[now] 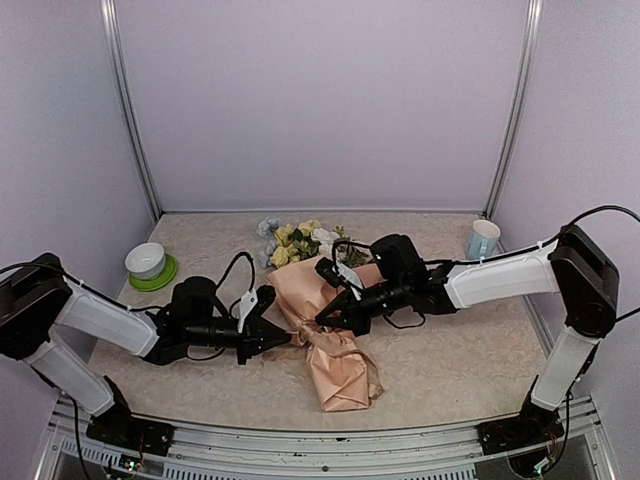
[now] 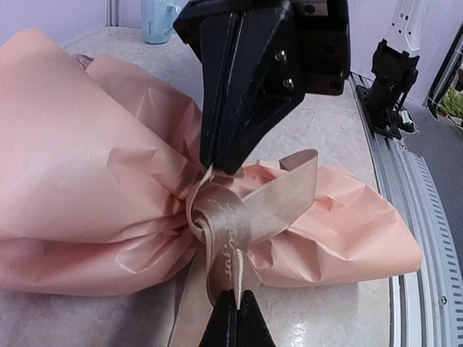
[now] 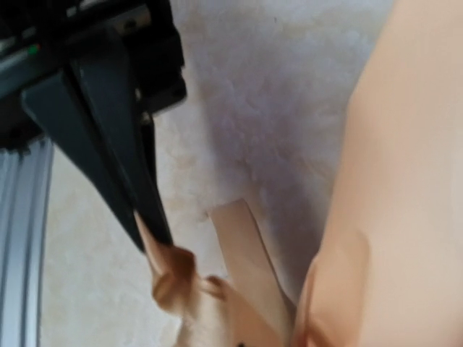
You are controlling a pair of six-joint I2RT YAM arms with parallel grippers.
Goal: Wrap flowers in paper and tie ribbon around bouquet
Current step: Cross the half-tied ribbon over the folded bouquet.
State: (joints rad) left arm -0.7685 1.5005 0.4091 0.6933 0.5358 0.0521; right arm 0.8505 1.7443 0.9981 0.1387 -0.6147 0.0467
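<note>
Beige marbled table [image 1: 450,350], lilac walls. The left gripper [image 1: 287,338] is pinched on a tail of the ribbon [image 2: 268,206], just left of the waist of the bouquet [image 1: 340,375] (blooms far, paper tail near). Opposite, the right gripper [image 1: 323,320] is clamped on the ribbon at the knot. Tightening likely means pulling sideways, across that axis.

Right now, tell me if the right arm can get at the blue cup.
Probably not yet: the right gripper is shut on the ribbon at the bouquet waist. Nothing crowds the cup, so after letting go the way looks free.
</note>
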